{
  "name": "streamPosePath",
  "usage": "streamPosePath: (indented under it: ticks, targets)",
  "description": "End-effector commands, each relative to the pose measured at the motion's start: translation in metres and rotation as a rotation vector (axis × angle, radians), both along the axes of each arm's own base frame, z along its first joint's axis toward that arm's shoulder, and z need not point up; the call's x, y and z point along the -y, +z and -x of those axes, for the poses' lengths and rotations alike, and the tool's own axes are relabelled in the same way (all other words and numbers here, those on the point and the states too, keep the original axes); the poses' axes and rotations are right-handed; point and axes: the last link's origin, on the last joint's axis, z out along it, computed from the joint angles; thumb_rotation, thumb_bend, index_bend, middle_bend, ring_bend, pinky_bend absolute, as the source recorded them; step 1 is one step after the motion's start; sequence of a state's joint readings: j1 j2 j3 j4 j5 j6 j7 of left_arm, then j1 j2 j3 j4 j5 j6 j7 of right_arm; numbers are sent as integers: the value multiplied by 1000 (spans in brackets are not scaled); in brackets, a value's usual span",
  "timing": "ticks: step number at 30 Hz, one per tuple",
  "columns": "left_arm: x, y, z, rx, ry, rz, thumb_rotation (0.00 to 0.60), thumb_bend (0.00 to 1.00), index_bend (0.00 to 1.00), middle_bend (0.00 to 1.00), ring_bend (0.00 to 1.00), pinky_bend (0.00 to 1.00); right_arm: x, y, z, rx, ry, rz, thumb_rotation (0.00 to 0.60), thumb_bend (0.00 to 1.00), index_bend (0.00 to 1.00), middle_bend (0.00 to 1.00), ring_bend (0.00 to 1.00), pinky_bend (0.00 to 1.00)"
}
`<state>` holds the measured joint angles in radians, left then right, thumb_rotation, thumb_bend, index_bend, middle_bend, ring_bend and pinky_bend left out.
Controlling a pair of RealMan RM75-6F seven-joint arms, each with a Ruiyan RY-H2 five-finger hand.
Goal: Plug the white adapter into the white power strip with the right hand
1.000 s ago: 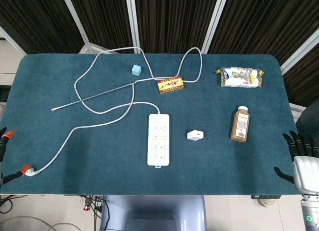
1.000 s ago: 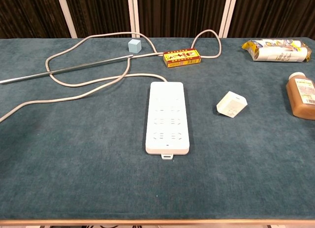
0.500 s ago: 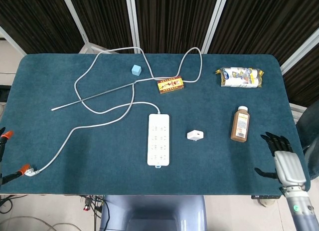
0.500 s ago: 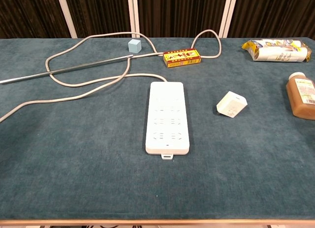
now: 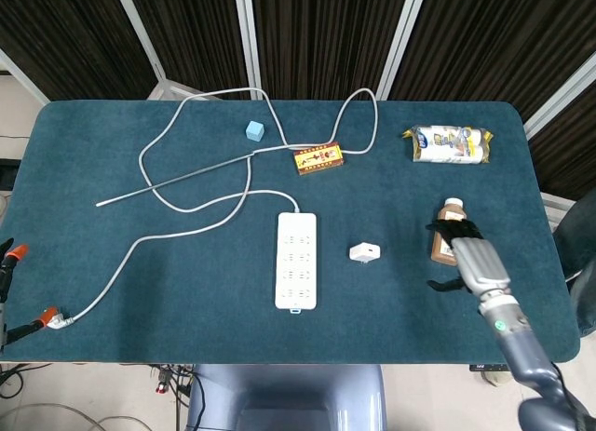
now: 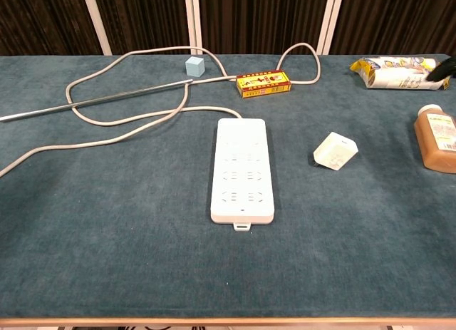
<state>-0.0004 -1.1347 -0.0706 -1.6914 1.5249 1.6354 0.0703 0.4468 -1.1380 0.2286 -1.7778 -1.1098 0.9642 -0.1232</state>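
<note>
The white adapter (image 5: 364,252) (image 6: 335,151) lies loose on the blue-green table, a short way right of the white power strip (image 5: 296,260) (image 6: 242,169). The strip lies flat with its sockets up and its cable running off to the back left. My right hand (image 5: 470,254) hovers right of the adapter, over the brown bottle (image 5: 451,208) (image 6: 436,139), with its fingers apart and nothing in them. In the chest view only a dark fingertip (image 6: 443,66) shows at the right edge. My left hand shows only at the left edge of the head view.
A yellow-red box (image 5: 319,157) (image 6: 263,83), a small blue cube (image 5: 254,130) (image 6: 194,65) and a snack packet (image 5: 450,143) (image 6: 399,72) lie at the back. A thin metal rod (image 5: 186,178) and the looping white cable (image 5: 200,206) cross the left half.
My right hand has moved in from the table's right front edge toward the left and now hangs over the brown bottle. The adapter and the strip have stayed put.
</note>
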Motion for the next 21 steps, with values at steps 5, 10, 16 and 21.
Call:
streamPosePath:
  ticks: [5,10,16,21]
  targets:
    - [0,2,1,2,3,-2,600,88,139,25,0,0,28,-46,-31,77,-38,-64,600,186,192,255,138,11]
    - [0,2,2,3,10,0,600,88,146,24,0,0,39,-63,-42,79,-34,-72,600,186,202,289,146,11]
    - [-1,3,2,5,14,-3,600,88,154,23,0,0,45,-81,-54,73,-29,-98,600,186,230,296,153,11]
    - [-1,4,3,9,18,-2,600,88,155,22,0,0,48,-93,-60,84,-44,-119,600,194,270,299,159,11]
